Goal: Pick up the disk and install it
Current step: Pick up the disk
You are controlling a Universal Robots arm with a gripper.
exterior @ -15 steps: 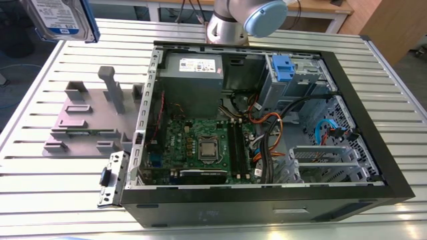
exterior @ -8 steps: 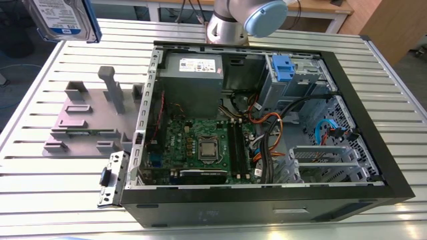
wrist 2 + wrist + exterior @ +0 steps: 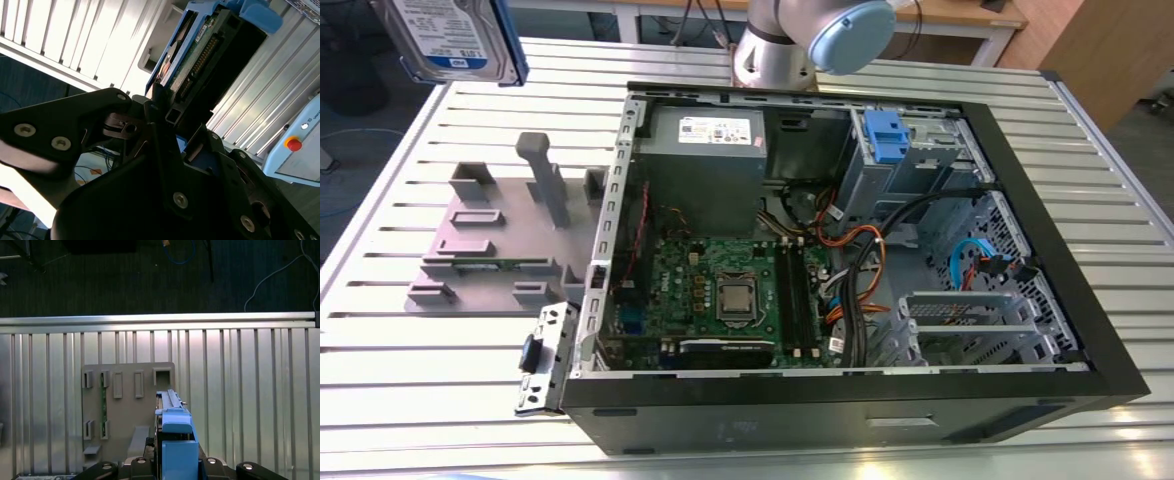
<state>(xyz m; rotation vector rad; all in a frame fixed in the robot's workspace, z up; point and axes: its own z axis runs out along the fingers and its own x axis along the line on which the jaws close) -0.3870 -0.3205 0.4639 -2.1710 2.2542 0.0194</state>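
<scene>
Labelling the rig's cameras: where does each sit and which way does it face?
Exterior view: off-arm, looking down into the open computer case; arm shows.
First wrist view: on the wrist, looking past the disk at the grey stand.
Second wrist view: on the wrist, facing the hand gripping the disk.
All three share the disk.

Open computer case (image 3: 827, 415) beside grey stand (image 3: 487, 235) on slatted table (image 3: 427, 400).

We see a slatted metal table (image 3: 440, 400), with pale glare along its near edge. Past its rail in the first wrist view lies a dark floor (image 3: 100, 280), perhaps carpet, crossed by a blue cable (image 3: 180, 262) and a white cable (image 3: 272, 275). Beyond the table stand a wood-topped desk (image 3: 961, 20) and, at the exterior view's right, a wooden cabinet (image 3: 1101, 60).
</scene>
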